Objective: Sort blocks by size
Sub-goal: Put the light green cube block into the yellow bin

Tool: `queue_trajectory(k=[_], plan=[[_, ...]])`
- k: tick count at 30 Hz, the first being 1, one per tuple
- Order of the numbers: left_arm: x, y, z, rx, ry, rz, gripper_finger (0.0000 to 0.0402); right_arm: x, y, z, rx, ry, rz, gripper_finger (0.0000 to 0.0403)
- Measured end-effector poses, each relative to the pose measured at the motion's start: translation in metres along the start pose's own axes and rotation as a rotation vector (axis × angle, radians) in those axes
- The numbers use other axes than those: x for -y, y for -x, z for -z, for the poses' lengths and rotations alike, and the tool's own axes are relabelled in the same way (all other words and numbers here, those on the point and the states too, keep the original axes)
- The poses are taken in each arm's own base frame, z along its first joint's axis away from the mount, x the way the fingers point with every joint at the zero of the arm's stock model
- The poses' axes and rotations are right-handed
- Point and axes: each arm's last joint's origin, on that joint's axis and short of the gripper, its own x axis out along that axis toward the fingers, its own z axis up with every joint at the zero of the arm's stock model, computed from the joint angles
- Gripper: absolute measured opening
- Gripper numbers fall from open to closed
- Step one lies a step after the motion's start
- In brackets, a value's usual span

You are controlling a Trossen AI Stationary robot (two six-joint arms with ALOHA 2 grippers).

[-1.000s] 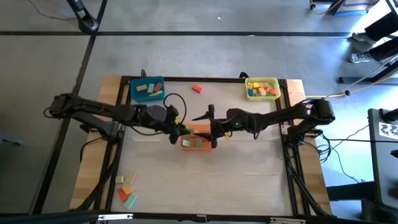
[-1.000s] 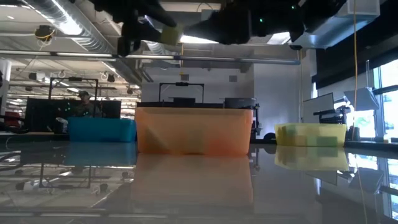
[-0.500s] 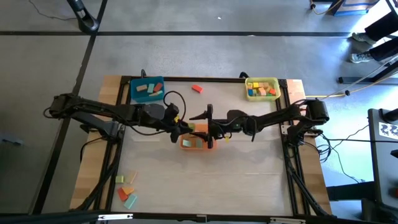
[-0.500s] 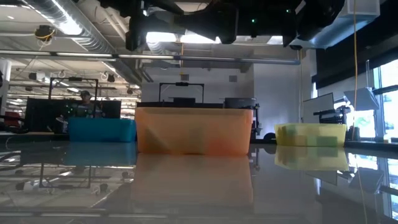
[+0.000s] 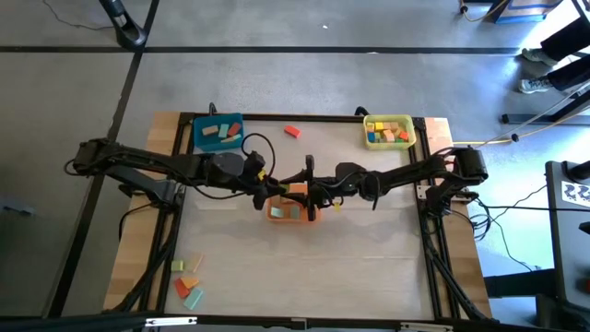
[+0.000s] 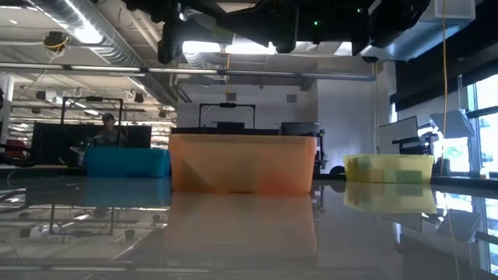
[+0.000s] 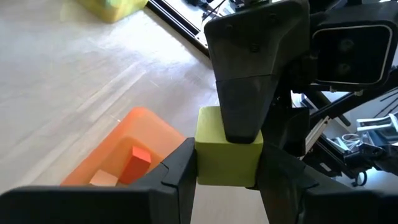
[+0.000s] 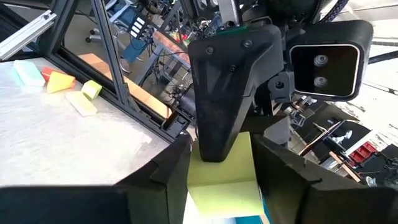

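High view looked straight down from well above, taking in the whole pale wooden table (image 5: 369,267) and both arms. Low view sat at tabletop level, facing level across the glossy surface into the room; the translucent orange plastic tray (image 6: 243,162) filled its centre, close up. Both views shared that tray (image 5: 290,205). Left wrist camera looked along its own dark fingers (image 7: 177,171), very near a yellow-green wooden cube (image 7: 227,148). Right wrist camera faced the opposite way, sharing the same cube (image 8: 222,168).

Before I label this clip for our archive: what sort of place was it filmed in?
Probably a robotics lab or workshop: exposed ceiling ducts, a desk with monitors where a person sits, and a framed work table holding coloured trays.
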Motion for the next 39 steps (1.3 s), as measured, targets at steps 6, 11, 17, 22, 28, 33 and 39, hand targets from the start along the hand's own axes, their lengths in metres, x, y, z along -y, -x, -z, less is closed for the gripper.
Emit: queue_trajectory(k=[6, 11, 17, 22, 28, 33, 39], plan=[[0.0012, -0.0002, -0.0015, 0.015, -0.006, 0.013, 0.0125, 0.0012, -0.0005, -0.0017, 0.011, -0.026, 0.002, 0.0187], [0.0014, -0.0003, -0.0016, 0.017, -0.008, 0.015, 0.0125, 0.001, -0.0004, -0.0021, 0.021, -0.033, -0.009, 0.0239], [0.0025, -0.0002, -0.0028, 0.03, -0.005, 0.026, 0.0125, 0.004, -0.0011, -0.0044, 0.02, -0.021, 0.035, 0.0258], [0.0028, -0.0002, -0.0033, 0.034, -0.003, 0.029, 0.0125, 0.0052, -0.0032, -0.0059, 0.008, -0.013, 0.026, 0.0236], [0.0018, -0.0003, -0.0045, 0.042, 0.001, 0.023, 0.0125, 0.0025, -0.0056, -0.0019, 0.002, -0.01, 0.025, 0.0212], [0.0006, -0.0001, -0.0056, 0.047, -0.006, 0.017, 0.0125, 0.0026, -0.0056, -0.0012, -0.012, -0.009, 0.036, 0.0202], [-0.0007, -0.0003, -0.0073, 0.054, -0.021, 0.013, 0.0125, 0.0031, -0.0055, -0.0006, -0.029, -0.01, 0.055, 0.0202]])
